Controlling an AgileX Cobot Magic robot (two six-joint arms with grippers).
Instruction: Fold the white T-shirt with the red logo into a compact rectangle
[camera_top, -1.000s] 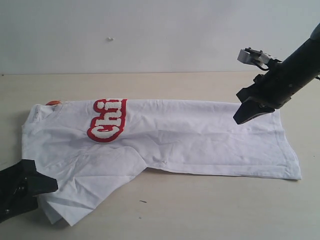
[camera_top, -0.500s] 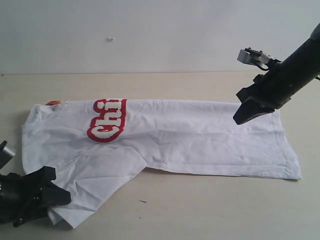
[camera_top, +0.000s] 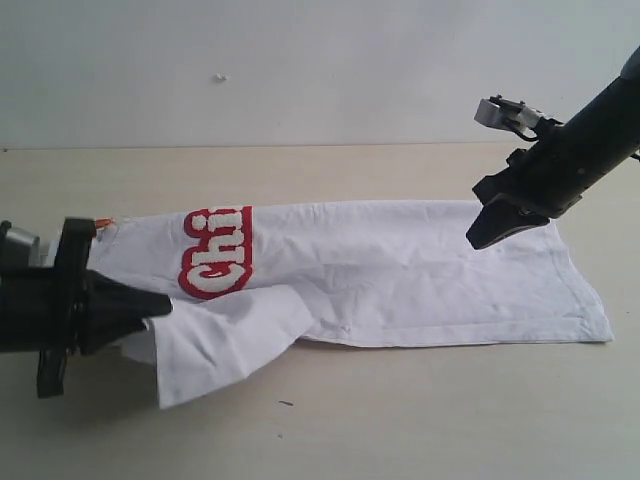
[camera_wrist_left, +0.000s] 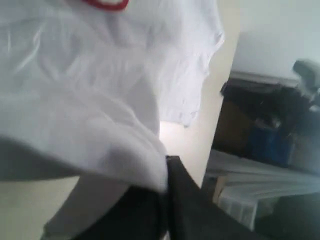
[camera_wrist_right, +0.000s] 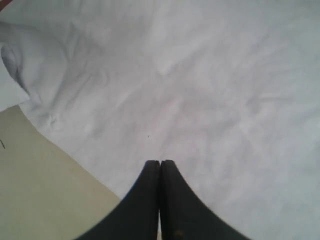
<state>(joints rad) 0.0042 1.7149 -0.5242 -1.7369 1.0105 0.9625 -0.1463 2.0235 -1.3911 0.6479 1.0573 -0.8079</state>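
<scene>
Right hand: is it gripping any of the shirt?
No, the right hand is closed on itself with no cloth in it; the shirt lies beyond its tips.

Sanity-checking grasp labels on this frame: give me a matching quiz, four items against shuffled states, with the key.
Things:
1. black left gripper
2. black right gripper
3. red-outlined logo with fuzzy white letters
4. pale beige tabletop

States:
A. only partly showing; the rest is folded out of sight
B. shut on nothing, over the right end of the white cotton T-shirt
C. bears the shirt
D. shut on the shirt's left end

Pairs: 1-D, 2-B, 3-A, 4-C
</scene>
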